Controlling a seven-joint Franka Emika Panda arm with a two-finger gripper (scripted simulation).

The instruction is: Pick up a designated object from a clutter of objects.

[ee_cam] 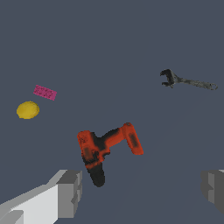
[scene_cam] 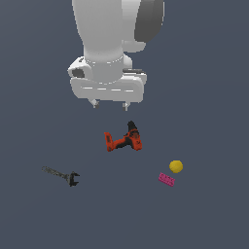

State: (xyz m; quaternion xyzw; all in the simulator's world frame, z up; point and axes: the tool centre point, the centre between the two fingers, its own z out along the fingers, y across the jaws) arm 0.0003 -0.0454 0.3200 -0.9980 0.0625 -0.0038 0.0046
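A: Going from the exterior view's left: what lies on the dark grey floor [scene_cam: 214, 214]?

B: A thin dark metal wrench [scene_cam: 61, 175] sits farthest left, well apart from the rest; near the middle lies a red-orange and black power drill [scene_cam: 124, 139] on its side; to the right a small plain yellow ball [scene_cam: 176, 166] rests just beside a flat pink studded brick [scene_cam: 167, 179].

A: And the white arm's gripper [scene_cam: 110, 103]?

B: It hangs above the drill, touching nothing; its fingers [ee_cam: 70, 192] are spread wide with nothing between them; the ball sits off to the exterior view's right of it, apart from the drill.
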